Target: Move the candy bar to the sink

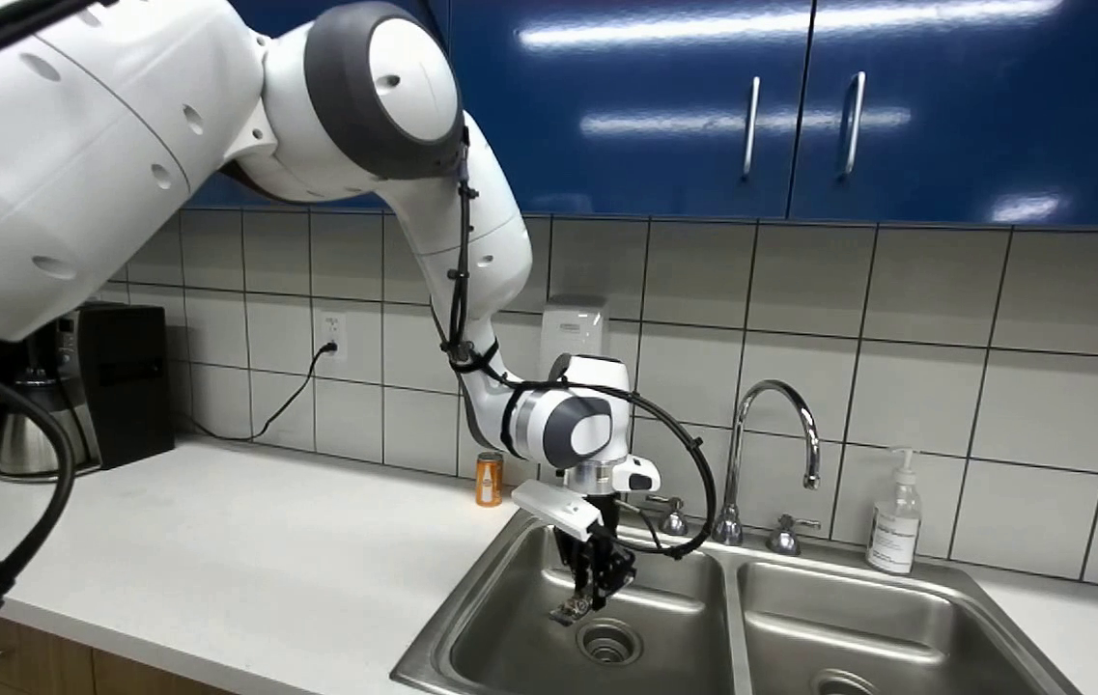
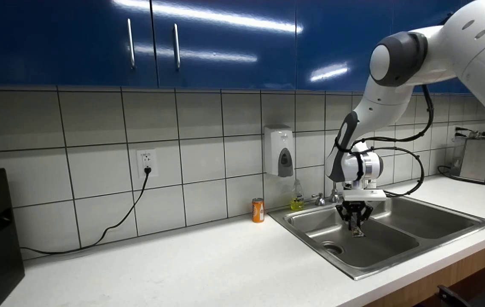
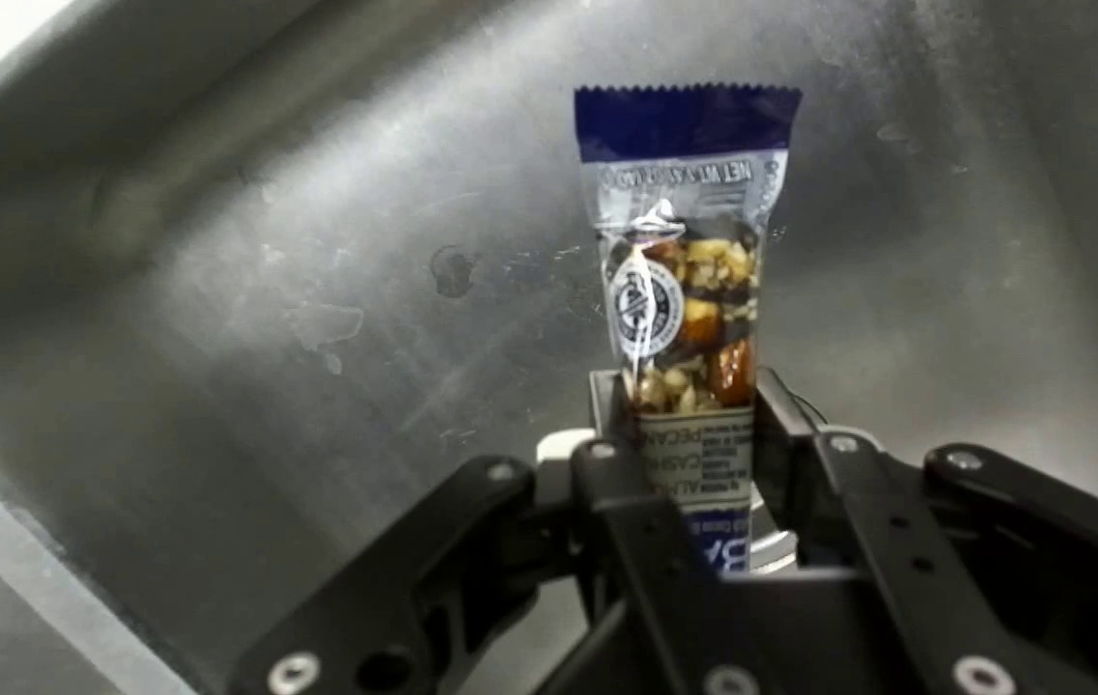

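Observation:
The candy bar (image 3: 684,280) is a clear wrapper with nuts showing and a dark blue end. My gripper (image 3: 690,391) is shut on its two long edges in the wrist view, with the blue end sticking out past the fingertips. In both exterior views the gripper (image 1: 599,569) (image 2: 354,215) points down into a basin of the steel sink (image 1: 738,627) (image 2: 400,235). The bar's end shows below the fingers (image 1: 570,610) (image 2: 357,232), near the round drain (image 1: 608,641). I cannot tell if the bar touches the basin floor. Its lower part is hidden between the fingers.
A curved chrome faucet (image 1: 734,454) with two handles stands behind the basins. A pump bottle (image 1: 896,529) stands at the sink's back edge. An orange can (image 1: 489,480) (image 2: 258,210) and a yellow soap bottle (image 2: 297,200) stand near the wall. A soap dispenser (image 2: 279,145) hangs above.

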Motion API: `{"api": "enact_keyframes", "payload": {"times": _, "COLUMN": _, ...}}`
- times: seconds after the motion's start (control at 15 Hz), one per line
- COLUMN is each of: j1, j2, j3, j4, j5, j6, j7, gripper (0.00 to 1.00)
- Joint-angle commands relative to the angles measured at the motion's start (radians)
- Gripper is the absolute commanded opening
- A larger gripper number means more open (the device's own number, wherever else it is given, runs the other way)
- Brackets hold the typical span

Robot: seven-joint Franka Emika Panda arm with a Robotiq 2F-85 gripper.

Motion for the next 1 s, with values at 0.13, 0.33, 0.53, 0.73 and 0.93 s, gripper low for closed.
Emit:
{"api": "enact_keyframes", "payload": {"times": 0.13, "j1": -0.022, "j2": 0.147, "j3": 0.039, "j4": 0.146, "j5": 0.004, "j6": -0.036, "j7": -0.016, "gripper": 0.08}}
{"api": "enact_keyframes", "payload": {"times": 0.33, "j1": -0.027, "j2": 0.197, "j3": 0.046, "j4": 0.180, "j5": 0.005, "j6": -0.044, "j7": -0.019, "gripper": 0.08}}
{"api": "enact_keyframes", "payload": {"times": 0.53, "j1": -0.024, "j2": 0.232, "j3": 0.043, "j4": 0.200, "j5": 0.001, "j6": -0.046, "j7": -0.017, "gripper": 0.08}}
{"api": "enact_keyframes", "payload": {"times": 0.73, "j1": -0.022, "j2": 0.256, "j3": 0.040, "j4": 0.213, "j5": -0.002, "j6": -0.049, "j7": -0.016, "gripper": 0.08}}
{"api": "enact_keyframes", "payload": {"times": 0.93, "j1": -0.020, "j2": 0.274, "j3": 0.039, "j4": 0.222, "j5": -0.005, "j6": -0.051, "j7": -0.017, "gripper": 0.08}}
